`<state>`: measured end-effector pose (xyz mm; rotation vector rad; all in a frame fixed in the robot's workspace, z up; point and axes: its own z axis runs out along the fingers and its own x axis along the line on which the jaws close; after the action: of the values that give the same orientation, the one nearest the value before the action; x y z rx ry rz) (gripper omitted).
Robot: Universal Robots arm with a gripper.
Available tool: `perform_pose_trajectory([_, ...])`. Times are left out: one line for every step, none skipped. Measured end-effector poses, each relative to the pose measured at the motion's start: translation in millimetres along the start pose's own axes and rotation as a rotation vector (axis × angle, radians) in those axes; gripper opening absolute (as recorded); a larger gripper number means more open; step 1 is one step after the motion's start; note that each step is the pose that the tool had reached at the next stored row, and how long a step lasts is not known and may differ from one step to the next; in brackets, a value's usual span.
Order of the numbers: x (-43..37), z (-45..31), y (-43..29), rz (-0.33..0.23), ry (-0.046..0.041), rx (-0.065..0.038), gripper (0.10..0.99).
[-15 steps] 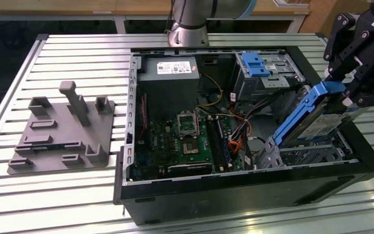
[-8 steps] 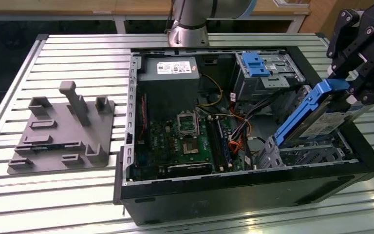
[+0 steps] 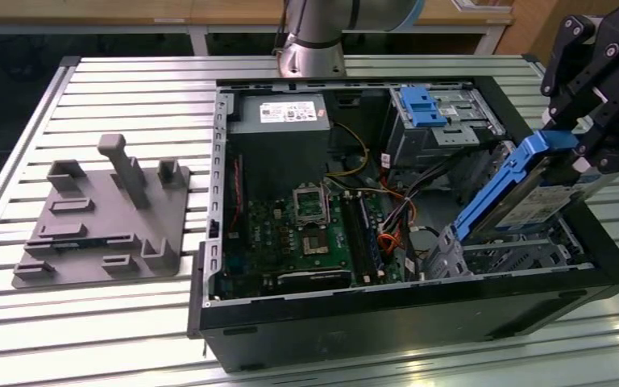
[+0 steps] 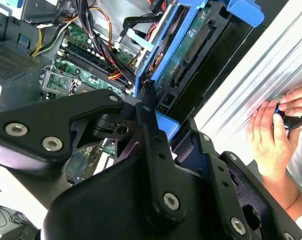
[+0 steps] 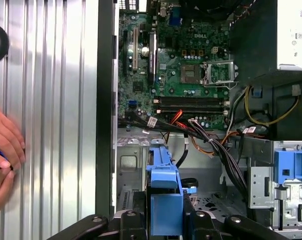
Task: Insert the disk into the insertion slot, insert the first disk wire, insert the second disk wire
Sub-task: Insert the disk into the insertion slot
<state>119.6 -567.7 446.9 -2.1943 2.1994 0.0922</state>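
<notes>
The gripper (image 5: pixel 163 224) clamps the disk (image 5: pixel 162 175) by its bright blue bracket, edge-on at the grey perforated insertion slot (image 5: pixel 206 200). Past them lie a cable bundle (image 5: pixel 211 142) and the green motherboard (image 5: pixel 176 65). Outside the black case wall (image 5: pixel 104 125), a person's hand (image 5: pixel 3 150) lies at the ribbed metal table (image 5: pixel 50 100).

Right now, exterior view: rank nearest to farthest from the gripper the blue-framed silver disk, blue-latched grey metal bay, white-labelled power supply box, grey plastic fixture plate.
1. Blue-framed silver disk, held in the gripper.
2. Blue-latched grey metal bay, inside the case.
3. White-labelled power supply box, farther toward the exterior view's left.
4. Grey plastic fixture plate, outside the case.
</notes>
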Motion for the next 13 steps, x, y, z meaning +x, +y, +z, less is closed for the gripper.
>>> perform_pose_trajectory([0.0, 0.0, 0.2, 0.001, -0.0001, 0.000, 0.365])
perform_pose_trajectory([0.0, 0.1, 0.4, 0.002, -0.0001, 0.000, 0.365])
perform_pose_trajectory([0.0, 0.1, 0.7, 0.003, -0.0001, -0.001, 0.365])
perform_pose_trajectory([0.0, 0.2, 0.9, 0.003, -0.0001, -0.001, 0.365])
perform_pose_trajectory([0.0, 0.2, 1.2, 0.004, -0.0001, -0.001, 0.365])
perform_pose_trajectory([0.0, 0.3, 1.6, 0.004, -0.0002, -0.001, 0.365])
perform_pose_trajectory([0.0, 0.4, 2.0, 0.005, -0.0002, -0.001, 0.365])
perform_pose_trajectory([0.0, 0.5, 2.4, 0.005, -0.0003, -0.001, 0.365])
perform_pose_trajectory([0.1, 0.8, 2.6, 0.006, -0.0003, -0.001, 0.365])
perform_pose_trajectory([0.1, 1.1, 2.8, 0.006, -0.0003, -0.002, 0.365])
perform_pose_trajectory([0.1, 1.5, 2.8, 0.007, -0.0002, -0.002, 0.365])
perform_pose_trajectory([0.1, 2.1, 2.9, 0.007, -0.0002, -0.002, 0.365])
perform_pose_trajectory([0.1, 2.8, 2.9, 0.007, -0.0001, -0.002, 0.365])
